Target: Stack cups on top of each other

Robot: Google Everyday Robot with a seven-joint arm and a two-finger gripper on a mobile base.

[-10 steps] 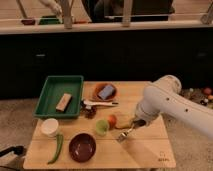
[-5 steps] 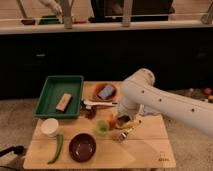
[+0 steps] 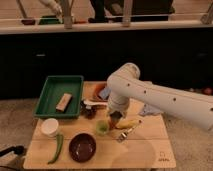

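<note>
End effector [image 3: 114, 115] is positioned just above and right of the light-green plastic cup [image 3: 103, 127] on the surface [image 3: 145, 145]; finger state cannot be told. Dark bunch like grapes lies left.

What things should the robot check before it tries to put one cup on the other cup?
1. Green cup standing upright on the table: ok.
2. White cup in view and reachable: cannot tell; it is in view and sits close to the green tray.
3. Gripper near a cup: ok, it hangs just to the right of the green cup.
4. Gripper holding a cup: no.
5. Room around the green cup: not ok, the banana and fork lie close by on its right.
6. Red bowl out of the way: ok, it sits nearer the front edge.
</note>
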